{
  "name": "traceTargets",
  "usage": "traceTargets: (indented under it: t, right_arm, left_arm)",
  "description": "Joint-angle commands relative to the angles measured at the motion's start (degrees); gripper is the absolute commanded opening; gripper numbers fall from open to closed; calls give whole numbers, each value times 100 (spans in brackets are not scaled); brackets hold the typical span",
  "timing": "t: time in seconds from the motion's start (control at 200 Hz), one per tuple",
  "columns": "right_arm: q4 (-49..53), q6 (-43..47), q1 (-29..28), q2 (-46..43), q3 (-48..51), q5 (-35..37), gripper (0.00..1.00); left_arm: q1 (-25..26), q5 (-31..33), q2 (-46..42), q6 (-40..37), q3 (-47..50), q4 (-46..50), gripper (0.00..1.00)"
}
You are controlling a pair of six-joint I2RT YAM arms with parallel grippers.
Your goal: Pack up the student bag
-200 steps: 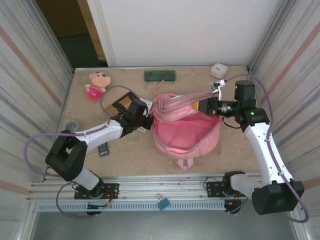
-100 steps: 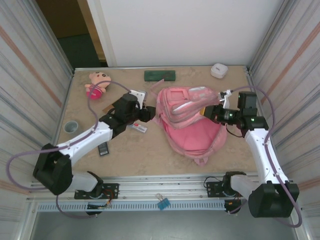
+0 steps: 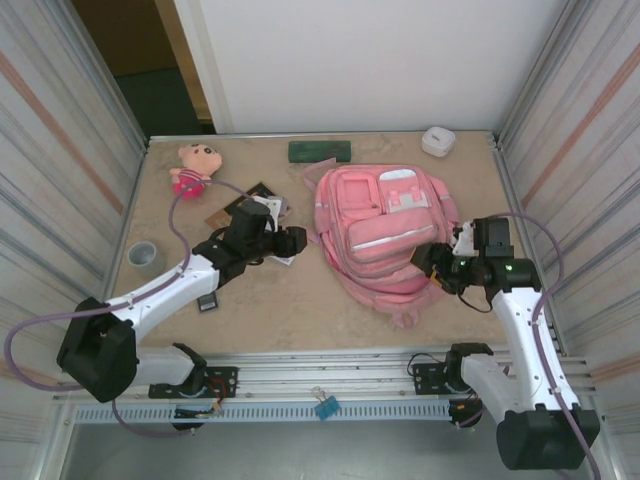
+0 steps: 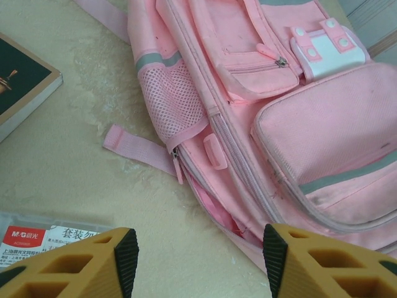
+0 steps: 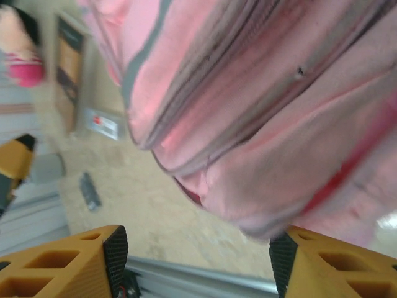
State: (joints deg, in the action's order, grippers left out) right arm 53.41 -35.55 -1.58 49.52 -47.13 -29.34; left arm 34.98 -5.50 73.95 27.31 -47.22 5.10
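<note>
While both arms bend inward low over the worktop (image 3: 300,315), we see the left arm stretched diagonally from its base at the near left, w/ the left claw (image 3: 296,240) just beside the student bag's (image 3: 385,235) left edge. Its fingers stand apart, nothing btwn them. The right arm runs up from the near right corner, then turns left at the wrist. The right claw (image 3: 430,262) sits at the bag's near right side, also spread wide, gripping nothing we can make out.

The bag lies flat at centre-right, front pockets up. The worktop is beige w/ a stone-like mottle, an aluminium rail (image 3: 300,375) along the near edge, ribbed panels at both sides and a white wall behind.

The bag is soft pink fabric w/ grey trim strips, a mesh side pocket (image 4: 177,108) and a white flap (image 4: 325,46) w/ pink studs. Nearby are a plush doll (image 3: 193,165), a dark green block (image 3: 320,150), a small white case (image 3: 437,140), a grey cup (image 3: 145,256), a book (image 4: 18,81) and a labelled packet (image 4: 37,234).
</note>
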Motion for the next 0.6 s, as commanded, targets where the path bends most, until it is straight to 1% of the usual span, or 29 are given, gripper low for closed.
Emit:
traceTargets:
  t: [0.0,0.09,0.17,0.236,0.261,0.331,0.411,0.461,0.506,0.596]
  right_arm:
    - [1260,-92,-263,92,-468,943,64]
    - [1939,-101,-584,297,-1051,1661,65]
    - [2516,-108,-940,554,-1822,2326,65]
    - [2605,-90,-1340,690,-2346,2670,65]
    - [2534,-57,-1509,909,-2485,2726,65]
    - [1995,98,-1932,1258,-2678,2795,64]
    - [1031,225,-2366,1905,-2751,2736,64]
    - [304,390,-2581,2365,-2757,2539,63]
    - [-288,507,-2688,2803,-2816,2364,62]
    - [-1415,586,-2725,3605,-2878,2284,62]
  left_arm:
    - [33,59,70,138,-148,250,57]
    - [29,115,75,144,-255,428,57]
    - [27,164,33,131,-283,483,57]
    - [20,233,-16,118,-270,483,57]
    - [17,248,-28,106,-278,476,58]
    - [-21,274,-61,100,-277,455,58]
    - [-103,260,-85,99,-261,453,58]
    - [-163,268,-124,101,-252,503,58]
    - [-231,280,-159,99,-242,531,59]
    - [-393,273,-269,123,-169,562,59]
